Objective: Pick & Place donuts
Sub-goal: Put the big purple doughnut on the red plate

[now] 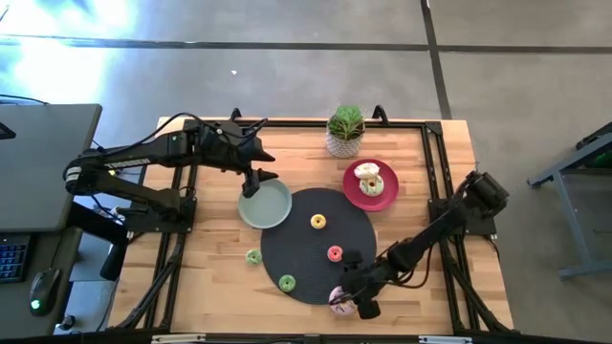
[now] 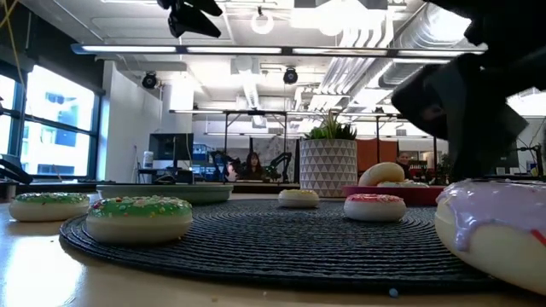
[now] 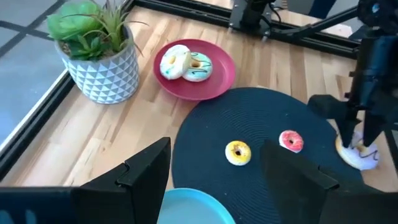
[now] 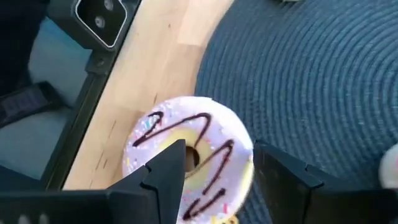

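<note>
A pale lilac-iced donut with chocolate drizzle lies at the near edge of the dark round mat, partly on the wood. My right gripper is open and points down at it, one finger over the hole and the other outside the rim. On the mat lie a small yellow donut, a red one and a green one. Another green one lies on the wood. My left gripper hangs open and empty above the far edge of the sage-green plate. My right gripper straddles one side of the lilac donut's ring from above, one finger at the hole and one beyond the outer edge. I cannot tell whether the fingers touch it. The donut lies flat on the mat's edge.
A pink-red plate right of the mat's far side holds a white and a pale-green donut. A potted plant stands at the far edge. Black frame rails run along the table's sides. Bare wood shows at the near left.
</note>
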